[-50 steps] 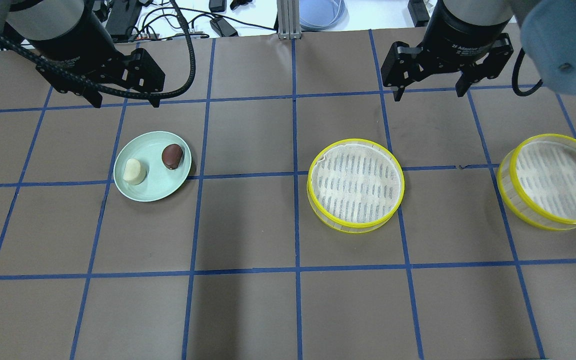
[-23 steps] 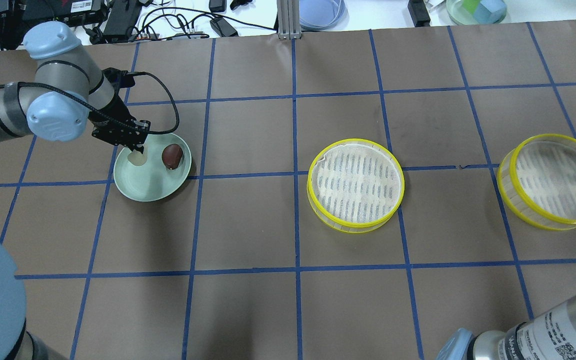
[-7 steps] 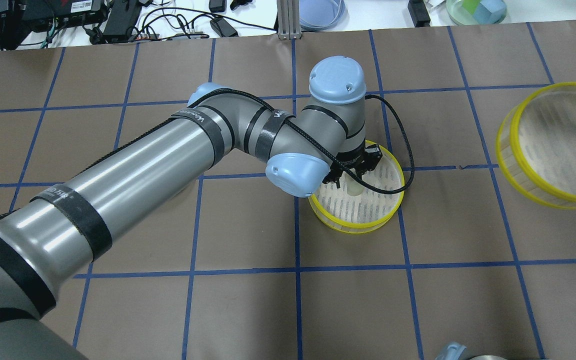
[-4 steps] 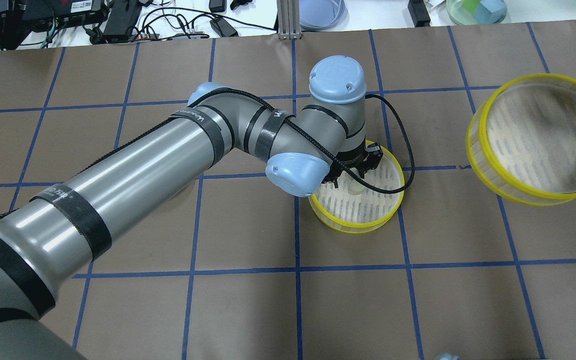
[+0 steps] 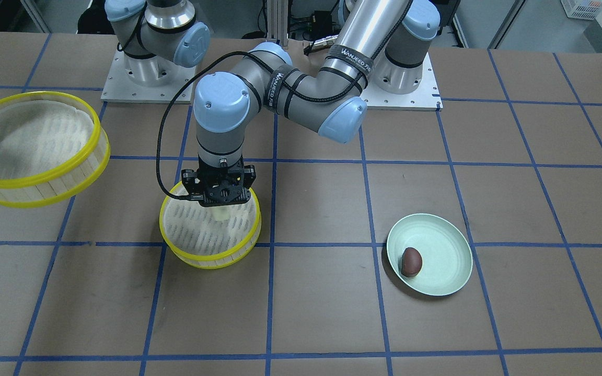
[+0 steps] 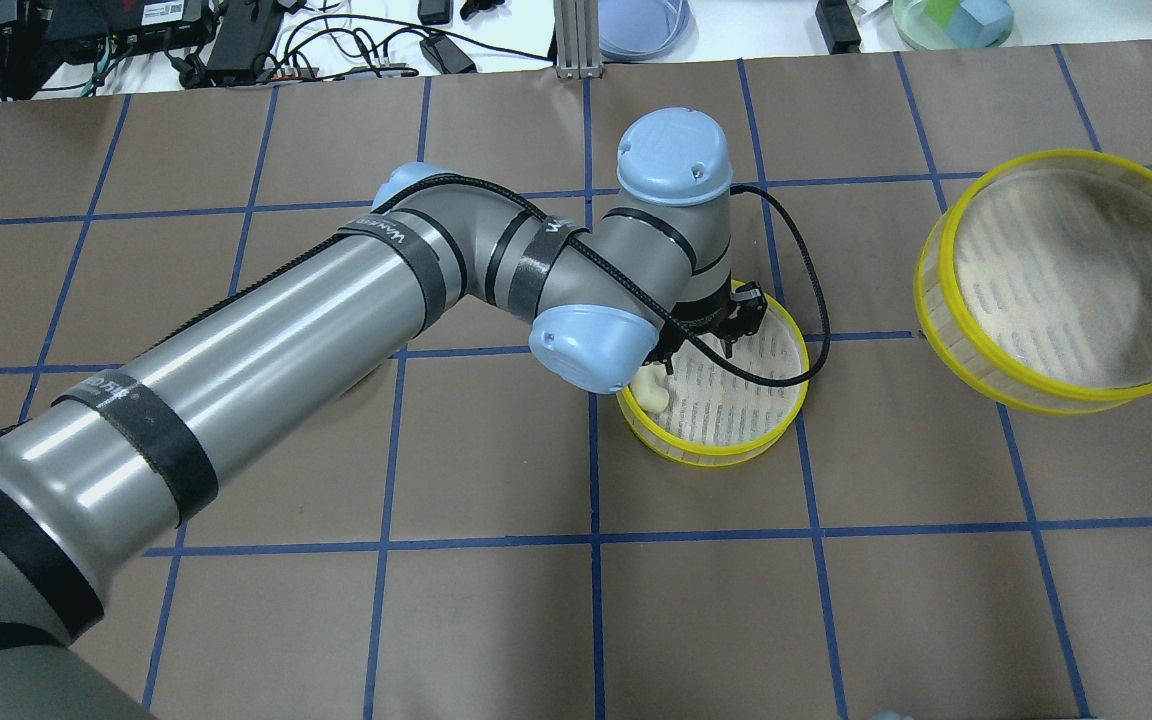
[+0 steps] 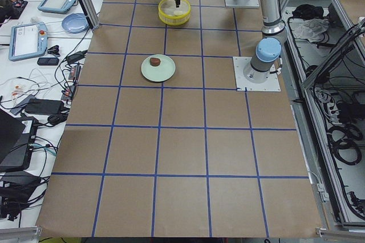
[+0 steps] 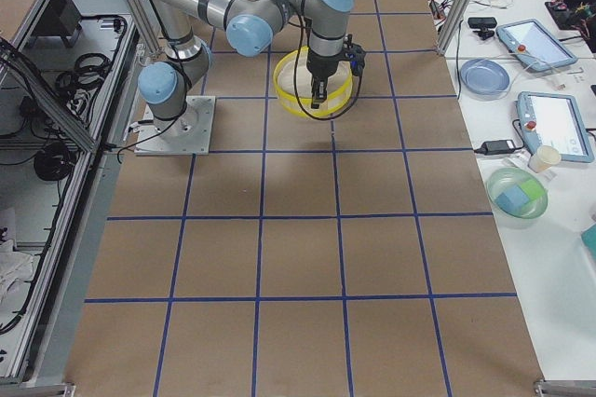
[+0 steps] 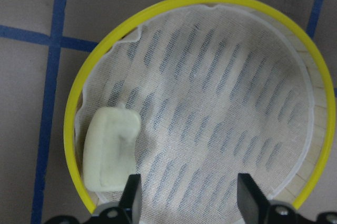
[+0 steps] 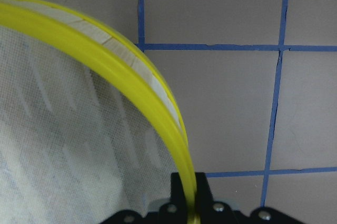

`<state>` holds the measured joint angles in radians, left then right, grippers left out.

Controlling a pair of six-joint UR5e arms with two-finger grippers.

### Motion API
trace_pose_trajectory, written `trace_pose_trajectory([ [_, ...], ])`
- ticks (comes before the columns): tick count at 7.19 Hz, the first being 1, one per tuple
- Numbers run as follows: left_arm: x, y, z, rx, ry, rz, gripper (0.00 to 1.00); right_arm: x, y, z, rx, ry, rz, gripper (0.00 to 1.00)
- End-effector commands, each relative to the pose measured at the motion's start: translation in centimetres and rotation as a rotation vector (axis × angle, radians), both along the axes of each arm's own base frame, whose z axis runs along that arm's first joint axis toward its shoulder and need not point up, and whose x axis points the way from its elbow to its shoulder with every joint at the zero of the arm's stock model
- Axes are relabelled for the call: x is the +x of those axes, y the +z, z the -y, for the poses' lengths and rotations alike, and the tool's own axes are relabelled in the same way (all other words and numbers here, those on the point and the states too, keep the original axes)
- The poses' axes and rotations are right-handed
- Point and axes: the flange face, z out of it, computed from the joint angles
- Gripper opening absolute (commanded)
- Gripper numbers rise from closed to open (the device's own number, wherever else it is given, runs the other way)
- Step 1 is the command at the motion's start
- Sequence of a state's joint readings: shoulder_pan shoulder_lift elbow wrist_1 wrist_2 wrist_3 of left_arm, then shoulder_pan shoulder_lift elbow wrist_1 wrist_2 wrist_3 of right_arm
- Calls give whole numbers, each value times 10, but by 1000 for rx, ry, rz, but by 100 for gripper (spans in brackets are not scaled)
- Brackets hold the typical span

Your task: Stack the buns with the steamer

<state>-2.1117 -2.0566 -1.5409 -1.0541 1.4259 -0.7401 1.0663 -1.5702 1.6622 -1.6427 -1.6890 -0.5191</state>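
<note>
Two buns, two steamer trays, one plate, two arms at work. The cream-white bun (image 9: 110,148) is down. It lies on the cloth inside the middle steamer tray (image 6: 736,452), close against that tray's left wall. Right above it, the left end effector (image 9: 188,199) hangs with its fingers spread wide and nothing between them. The bun sits beside one finger, not between the pair. The reddish-brown bun (image 5: 411,261) is alone on the pale green plate (image 5: 450,245), well off to the robot's left on the tabletop (image 5: 489,334). Over on the right, the right end effector (image 10: 188,195) is pinched tight on the yellow rim of the lifted steamer tray (image 6: 1036,392), which hangs tilted, clear of the tabletop. A moment ago the cream-white bun was between the left fingers near the tray's middle. Now it is released and further left. The lifted steamer tray has slid a little leftward, toward the middle one. Seven seconds back, both buns shared the plate and both trays stood flat.
</note>
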Motion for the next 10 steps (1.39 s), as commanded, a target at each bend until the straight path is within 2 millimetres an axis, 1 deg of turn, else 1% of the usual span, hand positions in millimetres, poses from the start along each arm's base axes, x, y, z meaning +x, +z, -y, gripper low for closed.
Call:
trace_pose_trajectory([
  [1, 22, 22, 11, -51, -30, 26, 80, 14, -6, 6, 16, 30, 2, 3],
  [2, 63, 30, 33, -99, -74, 93, 85, 38, -11, 10, 43, 40, 11, 0],
  [3, 106, 41, 52, -81, -64, 110, 88, 63, -23, 16, 67, -2, 20, 0],
  [4, 154, 51, 72, -64, -97, 124, 90, 93, -39, 29, 86, 2, 28, 0],
  [5, 208, 56, 90, -44, -100, 130, 91, 131, -60, 42, 108, -41, 17, 0],
  [6, 258, 44, 102, -20, -118, 133, 91, 183, -73, 46, 116, -52, -1, 0],
  [7, 297, 27, 107, 4, -162, 128, 91, 222, -92, 47, 138, -57, -13, 0],
  [8, 329, 10, 109, 31, -197, 123, 91, 234, -110, 51, 150, -51, -16, 0],
  [9, 357, -2, 113, 52, -192, 117, 91, 235, -123, 53, 172, -52, -2, 0],
  [10, 369, -12, 118, 64, -206, 113, 90, 241, -141, 48, 144, -55, 32, 0],
])
